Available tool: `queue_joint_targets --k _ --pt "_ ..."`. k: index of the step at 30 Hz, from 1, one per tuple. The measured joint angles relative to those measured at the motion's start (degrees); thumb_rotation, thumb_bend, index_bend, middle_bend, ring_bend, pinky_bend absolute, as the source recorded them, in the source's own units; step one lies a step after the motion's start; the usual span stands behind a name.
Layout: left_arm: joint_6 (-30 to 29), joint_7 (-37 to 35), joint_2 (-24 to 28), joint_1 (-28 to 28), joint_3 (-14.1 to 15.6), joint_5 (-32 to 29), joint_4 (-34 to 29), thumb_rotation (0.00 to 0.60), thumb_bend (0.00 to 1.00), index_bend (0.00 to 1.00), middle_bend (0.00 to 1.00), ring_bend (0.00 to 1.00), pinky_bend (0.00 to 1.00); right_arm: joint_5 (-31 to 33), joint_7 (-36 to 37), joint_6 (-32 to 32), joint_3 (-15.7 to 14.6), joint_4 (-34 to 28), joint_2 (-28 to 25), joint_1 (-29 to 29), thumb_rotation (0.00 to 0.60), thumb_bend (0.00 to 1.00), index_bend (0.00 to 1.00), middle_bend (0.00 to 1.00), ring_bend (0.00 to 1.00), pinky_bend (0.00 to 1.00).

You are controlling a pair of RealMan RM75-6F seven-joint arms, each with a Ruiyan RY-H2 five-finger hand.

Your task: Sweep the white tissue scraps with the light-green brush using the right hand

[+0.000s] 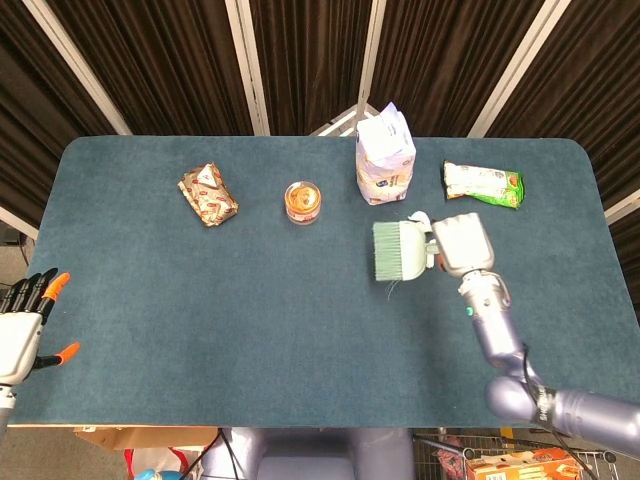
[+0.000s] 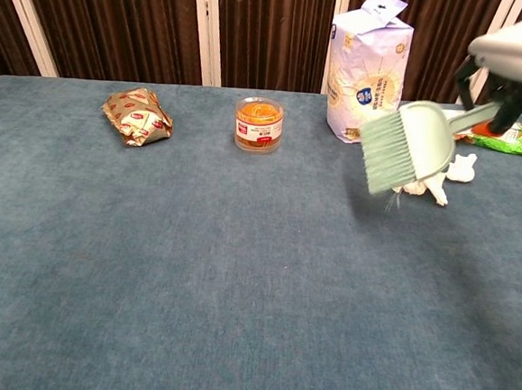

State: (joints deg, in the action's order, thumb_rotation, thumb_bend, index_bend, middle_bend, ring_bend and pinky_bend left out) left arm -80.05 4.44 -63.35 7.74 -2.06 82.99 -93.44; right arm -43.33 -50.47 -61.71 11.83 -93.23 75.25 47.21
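The right hand (image 1: 461, 243) held the light-green brush (image 1: 399, 250) by its handle, bristles pointing toward the counter's (image 1: 200, 300) middle. In the chest view the brush hung raised in front of the white tissue scraps (image 2: 445, 178), which lay on the counter just beside the pale paper bag (image 2: 368, 66). The left hand (image 1: 22, 325) waited off the counter's near-left edge, fingers spread, holding nothing.
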Motion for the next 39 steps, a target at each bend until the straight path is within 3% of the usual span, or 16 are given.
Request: queue_joint_targets --k 11,17,23,31,39 --pt "0.53 -0.54 0.42 0.05 -0.23 -1.04 -0.03 0.6 0.0 0.0 0.0 0.0 0.02 3.64 -2.08 3.2 -3.41 11.5 6.2 2.05 0.6 0.57 0.81 0.98 1.0 0.95" --pt "-0.14 -0.84 0.67 -0.3 -0.1 -0.7 -0.29 0.6 0.0 0.0 0.0 0.0 0.02 4.93 -3.98 2.33 -4.82 15.77 5.29 1.44 0.6 0.57 0.81 0.98 1.0 0.95" --pt "-0.68 -0.56 0.67 -0.47 0.17 0.11 -0.49 0.6 0.0 0.0 0.0 0.0 0.02 4.61 -5.83 0.38 -6.31 17.77 1.03 0.12 0.6 0.57 0.81 0.98 1.0 0.95" --pt "-1.03 0.25 0.33 -0.49 0.31 0.71 -0.63 0.6 0.0 0.0 0.0 0.0 0.02 3.13 -2.93 -2.5 -6.31 16.54 -4.48 -2.88 0.6 0.57 0.81 0.98 1.0 0.95" --pt "-1.13 0.9 0.02 -0.44 0.33 0.88 -0.62 0.6 0.0 0.0 0.0 0.0 0.02 -2.66 6.73 -5.61 -5.52 8.01 -10.07 -6.86 0.6 0.57 0.81 0.98 1.0 0.95"
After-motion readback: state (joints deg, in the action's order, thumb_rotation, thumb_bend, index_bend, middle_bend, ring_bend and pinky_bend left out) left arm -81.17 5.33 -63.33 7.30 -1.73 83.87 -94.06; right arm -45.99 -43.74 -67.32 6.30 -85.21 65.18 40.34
